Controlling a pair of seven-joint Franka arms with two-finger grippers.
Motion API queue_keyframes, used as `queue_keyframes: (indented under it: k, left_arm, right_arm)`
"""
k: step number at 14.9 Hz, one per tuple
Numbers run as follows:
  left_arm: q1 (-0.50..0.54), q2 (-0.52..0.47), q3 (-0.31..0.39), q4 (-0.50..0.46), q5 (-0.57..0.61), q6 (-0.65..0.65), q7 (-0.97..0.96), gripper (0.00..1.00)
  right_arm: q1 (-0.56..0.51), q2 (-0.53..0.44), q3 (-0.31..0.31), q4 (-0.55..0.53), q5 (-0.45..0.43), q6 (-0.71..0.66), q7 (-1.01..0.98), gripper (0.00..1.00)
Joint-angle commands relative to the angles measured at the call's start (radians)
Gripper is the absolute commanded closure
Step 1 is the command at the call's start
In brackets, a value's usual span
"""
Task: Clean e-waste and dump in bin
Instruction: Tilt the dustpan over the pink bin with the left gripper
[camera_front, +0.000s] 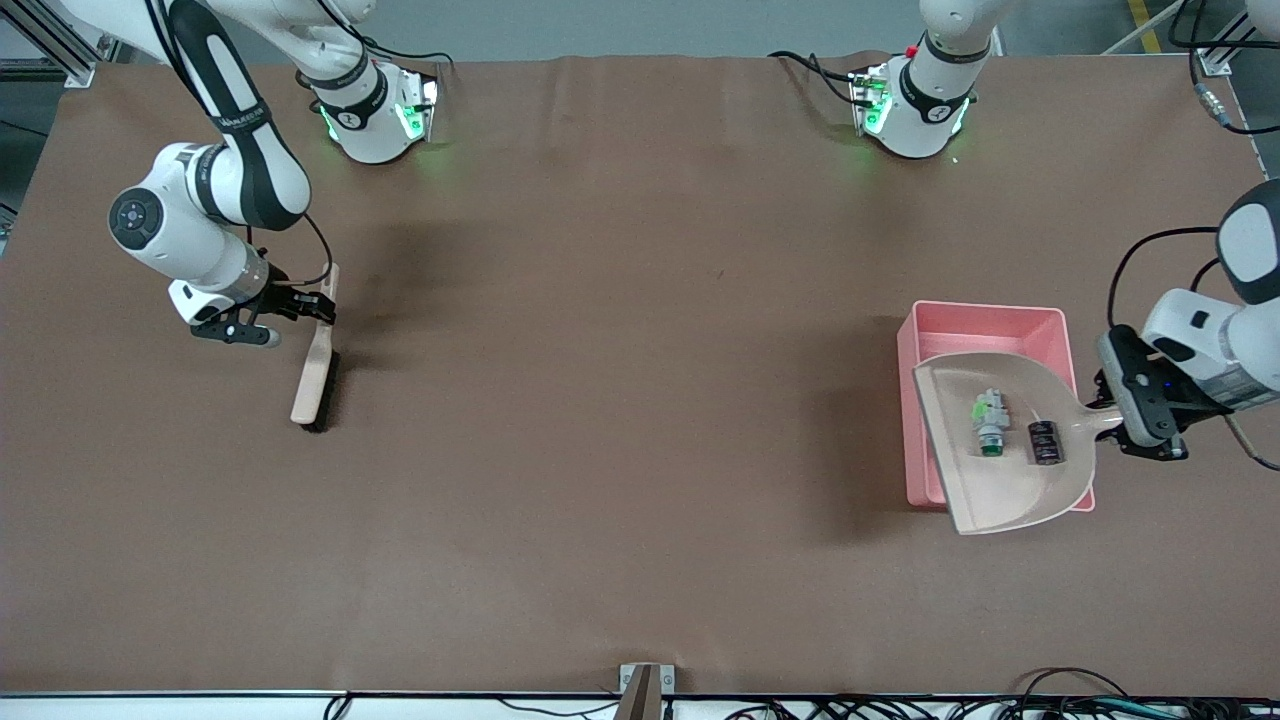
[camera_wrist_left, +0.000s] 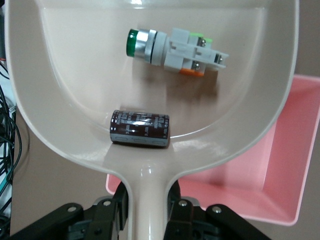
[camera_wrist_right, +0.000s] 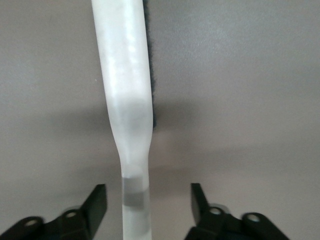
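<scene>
Holding dustpan (camera_front: 1000, 450) handle, left gripper (camera_front: 1118, 425) at frame right keeps e-waste (camera_wrist_left: 175, 47) over bin (camera_front: 985, 335); capacitor print unreadable. Right gripper (camera_front: 318, 305), jaws wide, straddles brush (camera_front: 318, 365), frame left.

The table (camera_front: 640, 400) is covered in plain brown. The bin (camera_front: 985, 330) is pink; the dustpan (camera_front: 1000, 480) over it is pale beige. In the dustpan, one e-waste piece (camera_wrist_left: 175, 47) is white with orange and green parts, a silver ring and a green cap; the other (camera_wrist_left: 140, 129) is glossy dark brown. The brush (camera_front: 317, 365) has a beige handle and black bristles. Both arms are white and black, with black grippers.
</scene>
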Motion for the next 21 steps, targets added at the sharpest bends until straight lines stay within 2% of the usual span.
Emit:
queue_keyframes:
  k: [1,4,6,8,10,11,13,15,18,21]
  left_arm:
    - [0.011,-0.031,0.062,-0.014,-0.016,-0.016,0.136,1.00]
    - [0.006,-0.042,0.131,-0.031,-0.006,-0.019,0.210,1.00]
    - [-0.010,-0.060,0.168,-0.059,0.083,-0.018,0.215,1.00]
    - [-0.052,-0.069,0.203,-0.071,0.163,-0.010,0.204,1.00]
    - [-0.142,-0.069,0.295,-0.088,0.200,0.019,0.198,1.00]
    - [-0.180,-0.068,0.333,-0.094,0.201,0.031,0.198,1.00]
    - [-0.222,-0.062,0.358,-0.096,0.221,0.038,0.180,1.00]
    - [-0.271,-0.063,0.375,-0.109,0.321,0.038,0.105,1.00]
    - [-0.296,-0.060,0.380,-0.122,0.404,0.038,0.045,1.00]
    - [-0.349,-0.066,0.403,-0.120,0.460,0.029,-0.003,1.00]
  right_arm:
    - [-0.018,-0.007,0.015,0.073,-0.011,-0.115,0.000,0.00]
    - [-0.016,-0.004,0.014,0.255,-0.009,-0.330,0.004,0.00]
    - [-0.024,0.009,0.014,0.396,-0.009,-0.439,-0.006,0.00]
    - [-0.018,0.077,0.014,0.579,-0.012,-0.600,-0.007,0.00]
    - [-0.013,0.097,0.014,0.719,-0.026,-0.712,-0.004,0.00]
    - [-0.015,0.097,0.014,0.753,-0.040,-0.719,-0.003,0.00]
    - [-0.018,0.086,0.014,0.802,-0.057,-0.723,-0.003,0.00]
    - [-0.018,0.050,0.014,0.840,-0.057,-0.746,0.000,0.00]
    - [-0.013,-0.009,0.017,0.920,-0.057,-0.883,0.026,0.00]
    - [-0.012,-0.082,0.021,0.951,-0.055,-0.960,0.033,0.00]
